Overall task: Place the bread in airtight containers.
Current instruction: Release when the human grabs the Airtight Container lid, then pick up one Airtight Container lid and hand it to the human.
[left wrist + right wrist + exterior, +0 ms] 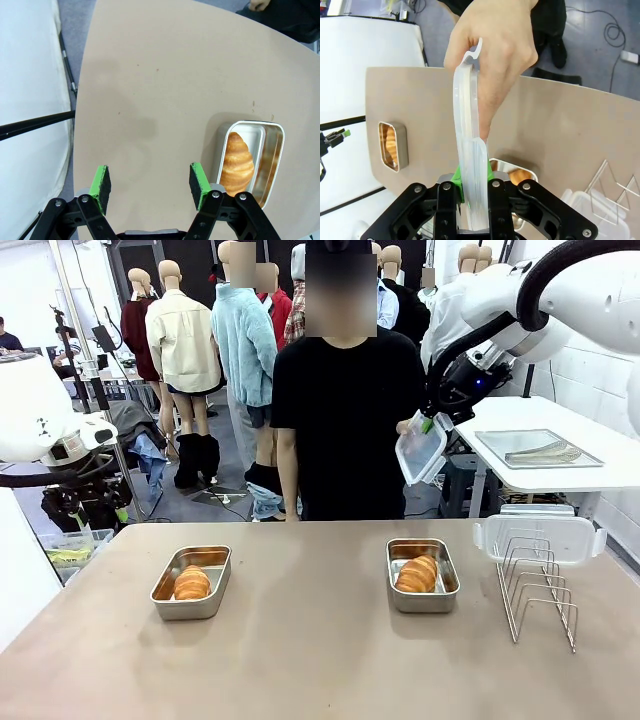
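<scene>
On the surface (320, 665), left croissant (191, 583) lies in left tin (186, 611) and right croissant (417, 574) in right tin (422, 603), both tins uncovered. Right claw (428, 426) is up past the far edge, clenched on clear lid (422, 452). Person's hand (495, 45) grips the lid's other end. Left claw (150, 182) is released, over bare surface beside left tin. Second lid (540, 537) sits just behind wire rack (535, 585).

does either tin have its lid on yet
No, the left tin and the right tin both stand open, nothing covering them.
</scene>
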Controlling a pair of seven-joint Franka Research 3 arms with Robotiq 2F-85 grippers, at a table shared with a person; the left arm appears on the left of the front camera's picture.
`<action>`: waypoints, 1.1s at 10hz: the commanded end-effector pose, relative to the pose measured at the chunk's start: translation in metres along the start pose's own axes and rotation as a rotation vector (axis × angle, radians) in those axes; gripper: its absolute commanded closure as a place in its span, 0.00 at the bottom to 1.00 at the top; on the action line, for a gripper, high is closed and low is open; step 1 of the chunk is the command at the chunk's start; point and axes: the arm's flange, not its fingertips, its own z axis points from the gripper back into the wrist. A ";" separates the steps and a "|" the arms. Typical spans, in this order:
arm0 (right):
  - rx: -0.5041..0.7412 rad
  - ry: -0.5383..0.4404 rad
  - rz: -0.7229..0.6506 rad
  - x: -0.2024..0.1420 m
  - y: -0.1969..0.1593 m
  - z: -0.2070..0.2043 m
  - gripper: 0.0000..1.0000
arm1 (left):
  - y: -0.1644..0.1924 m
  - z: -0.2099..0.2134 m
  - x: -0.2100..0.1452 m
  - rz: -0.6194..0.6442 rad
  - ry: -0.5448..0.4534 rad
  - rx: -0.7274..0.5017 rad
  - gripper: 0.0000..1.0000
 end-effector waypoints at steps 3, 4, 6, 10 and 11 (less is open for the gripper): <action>-0.006 -0.002 -0.002 -0.002 0.001 0.001 1.00 | 0.001 0.001 0.000 0.001 0.000 0.000 0.18; -0.006 -0.002 -0.002 -0.002 0.001 0.001 1.00 | 0.001 0.001 0.000 0.001 0.000 0.000 0.18; 0.000 -0.002 -0.001 0.000 -0.001 0.001 1.00 | 0.001 0.001 0.000 0.001 0.000 0.000 0.18; 0.009 0.016 0.029 -0.005 0.001 0.006 0.21 | 0.001 0.001 0.000 0.001 0.000 0.000 0.18; 0.018 0.015 0.020 -0.006 0.002 0.008 0.15 | 0.001 0.001 0.000 0.001 0.000 0.000 0.18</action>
